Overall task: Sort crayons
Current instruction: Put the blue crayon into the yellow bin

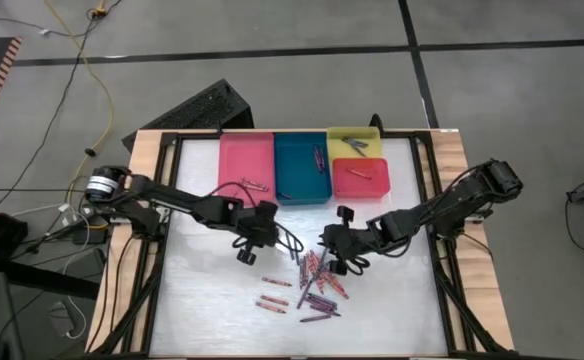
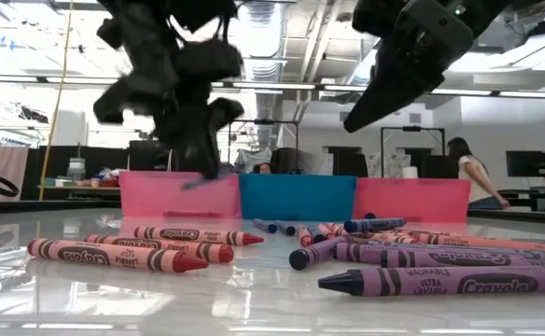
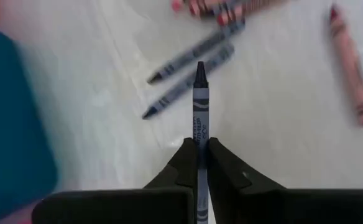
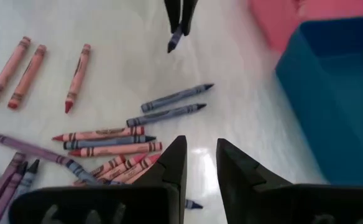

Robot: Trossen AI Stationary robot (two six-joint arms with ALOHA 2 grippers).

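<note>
Four trays (image 1: 275, 165) line the far edge of the table (image 1: 202, 300): two side by side at left and centre, and at right two smaller ones, one behind the other. A few crayons lie inside them. Loose crayons (image 1: 317, 280) lie scattered on the table before the trays, mostly right of centre — three more lie apart, to the left of the heap. The left end effector (image 1: 244, 252) hangs above the table left of the heap, a crayon (image 3: 199, 118) clamped between its fingers. The right end effector (image 1: 334, 262) hovers directly over the heap — jaws slightly apart, nothing between them.
</note>
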